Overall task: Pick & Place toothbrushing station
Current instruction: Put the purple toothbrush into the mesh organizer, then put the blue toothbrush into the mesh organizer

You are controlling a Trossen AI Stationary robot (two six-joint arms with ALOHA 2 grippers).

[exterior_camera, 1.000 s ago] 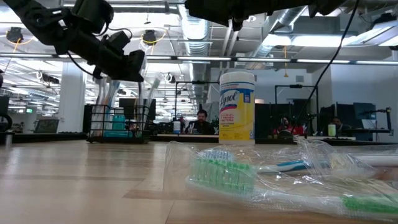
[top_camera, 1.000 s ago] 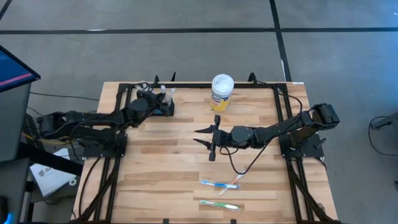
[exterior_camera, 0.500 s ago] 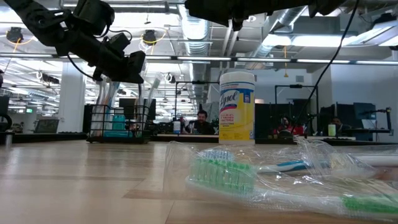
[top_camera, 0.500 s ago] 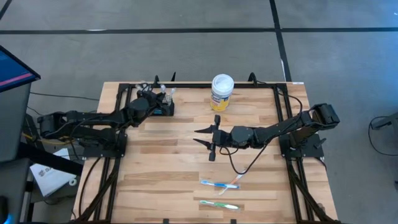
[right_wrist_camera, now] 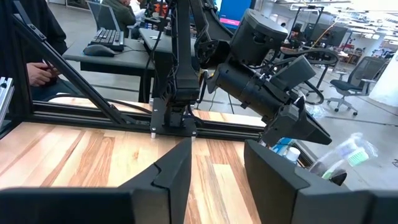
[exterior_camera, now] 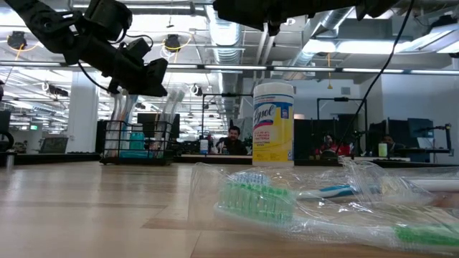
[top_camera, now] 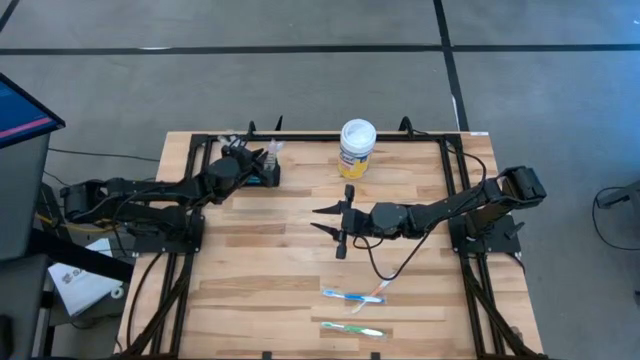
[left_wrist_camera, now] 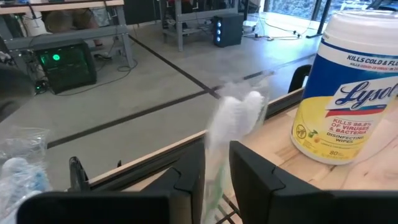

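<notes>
Left hand [top_camera: 262, 160] over the basket [top_camera: 262, 175], wrapped toothbrush [left_wrist_camera: 233, 121] between its fingers

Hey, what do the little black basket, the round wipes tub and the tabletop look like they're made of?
The basket looks like thin black-coated metal wire: you see straight through its bars. The wipes tub seems to be smooth plastic, with a white lid and a glossy yellow printed label. The tabletop looks like wood planks with a light satin finish, going by the visible grain and the joints between boards.

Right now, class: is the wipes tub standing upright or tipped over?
Upright. In the low view the wipes tub stands on its base on the table, lid on top, label reading level; from above, its round white lid and part of its yellow label show.
</notes>
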